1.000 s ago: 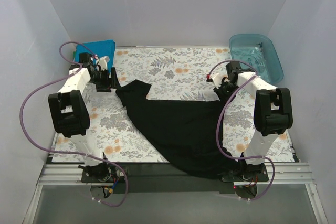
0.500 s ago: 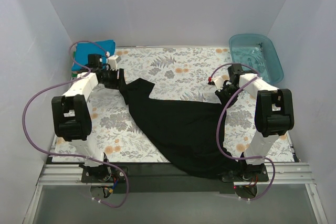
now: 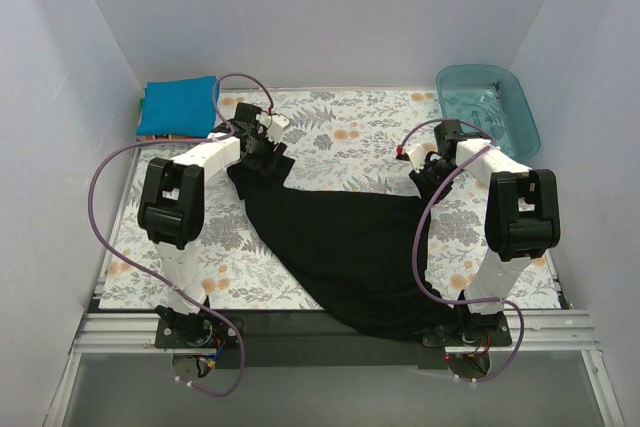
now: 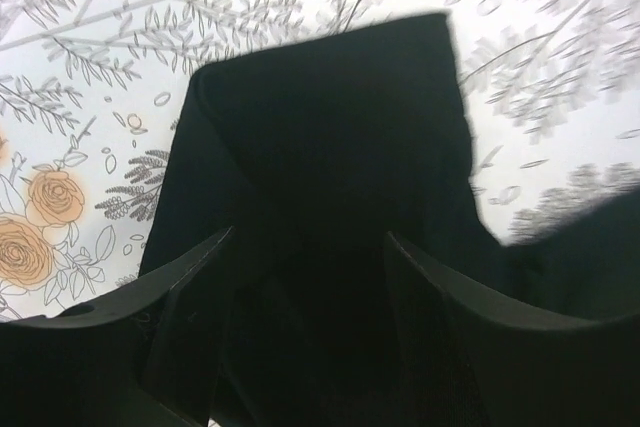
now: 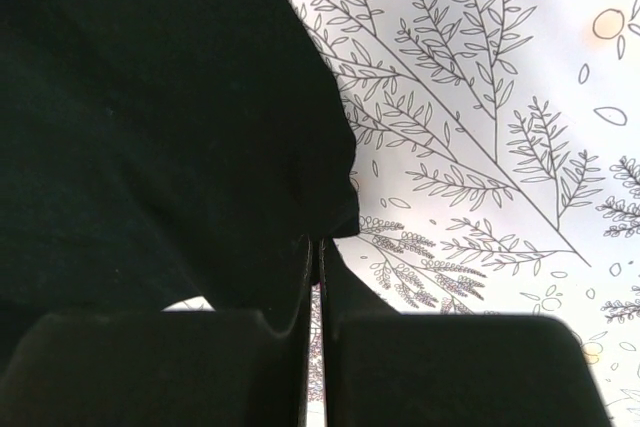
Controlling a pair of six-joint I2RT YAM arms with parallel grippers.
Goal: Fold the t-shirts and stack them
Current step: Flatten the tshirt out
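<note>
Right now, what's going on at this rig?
Both arms are on the black t-shirt, which lies loosely spread and not yet folded on the floral tablecloth. The right gripper is shut on the shirt's right-hand edge. The left gripper is open over what looks like a sleeve at the shirt's far left end. A folded blue t-shirt sits in the far left corner and a teal tub in the far right.

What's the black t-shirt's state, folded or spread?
Spread, not folded: black t-shirt lies loose across the tablecloth, one edge drooping off the front. Right gripper pinches its edge; left gripper open over a sleeve.
</note>
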